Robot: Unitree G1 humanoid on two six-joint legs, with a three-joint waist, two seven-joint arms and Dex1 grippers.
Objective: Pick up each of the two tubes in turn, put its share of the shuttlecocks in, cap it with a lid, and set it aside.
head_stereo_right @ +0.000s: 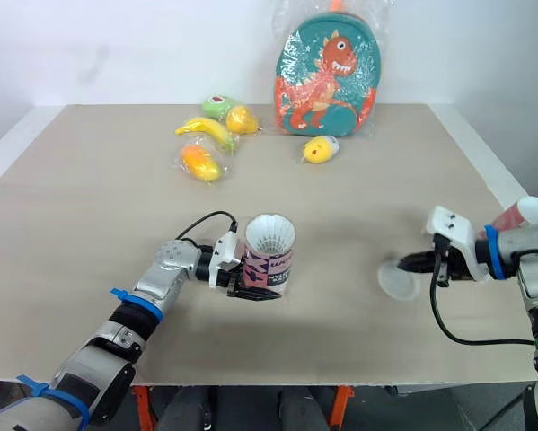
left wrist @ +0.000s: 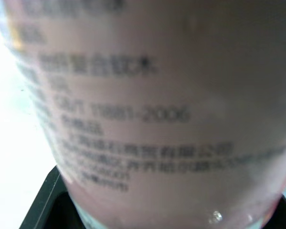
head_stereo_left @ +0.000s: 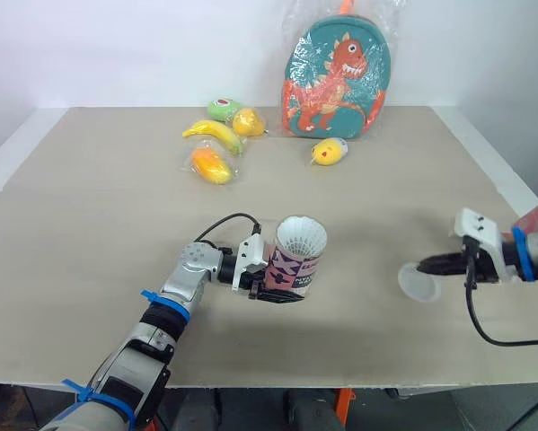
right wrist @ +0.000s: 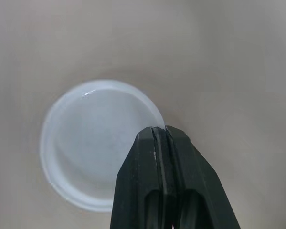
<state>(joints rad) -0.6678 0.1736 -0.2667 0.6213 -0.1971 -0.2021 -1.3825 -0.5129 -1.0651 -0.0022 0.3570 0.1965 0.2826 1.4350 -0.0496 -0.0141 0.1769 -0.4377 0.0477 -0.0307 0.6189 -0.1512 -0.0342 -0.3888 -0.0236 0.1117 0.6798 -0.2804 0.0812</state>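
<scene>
Capping is the step in hand: the left hand [head_stereo_left: 282, 292] grips the shuttlecock-filled tube [head_stereo_left: 295, 262] at lower centre, and the right hand [head_stereo_left: 430, 267], at lower right, pinches the lid [head_stereo_left: 416, 283] by its rim and should next carry it squarely over the tube's mouth.

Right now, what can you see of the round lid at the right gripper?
The lid is a round, shallow disc of translucent white plastic, as it looks, with a raised rim. The right gripper, shut, pinches its rim. It sits low over the table; whether it touches the table is unclear.
</scene>
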